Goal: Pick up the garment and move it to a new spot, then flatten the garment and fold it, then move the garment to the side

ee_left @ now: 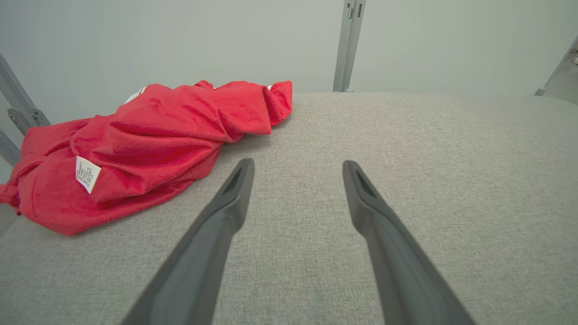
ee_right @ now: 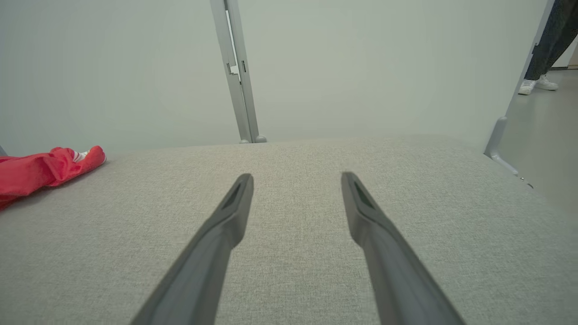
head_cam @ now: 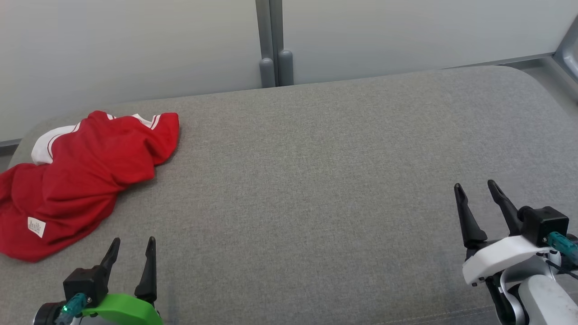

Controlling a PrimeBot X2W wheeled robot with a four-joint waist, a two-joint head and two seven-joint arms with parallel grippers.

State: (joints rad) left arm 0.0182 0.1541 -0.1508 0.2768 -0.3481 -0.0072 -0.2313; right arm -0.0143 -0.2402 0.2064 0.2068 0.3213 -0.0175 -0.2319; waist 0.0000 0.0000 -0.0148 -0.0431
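Red garment (head_cam: 86,176), one; two gaping pincers.

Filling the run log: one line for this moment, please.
phase: pre-grasp | red shirt: crumpled, left end of grey cushion | left gripper: open, empty, apart from shirt | right gripper: open, empty

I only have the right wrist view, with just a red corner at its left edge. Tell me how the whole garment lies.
Observer: The garment is a crumpled heap at the left end of the grey cushion, not spread flat.
Operator: Give me the left gripper's position.
Observer: The left gripper is open, on the near side of the heap and slightly to its right, clear of the cloth.
Operator: Name a landmark on the cloth.
Observer: A white label faces up near the heap's front edge.
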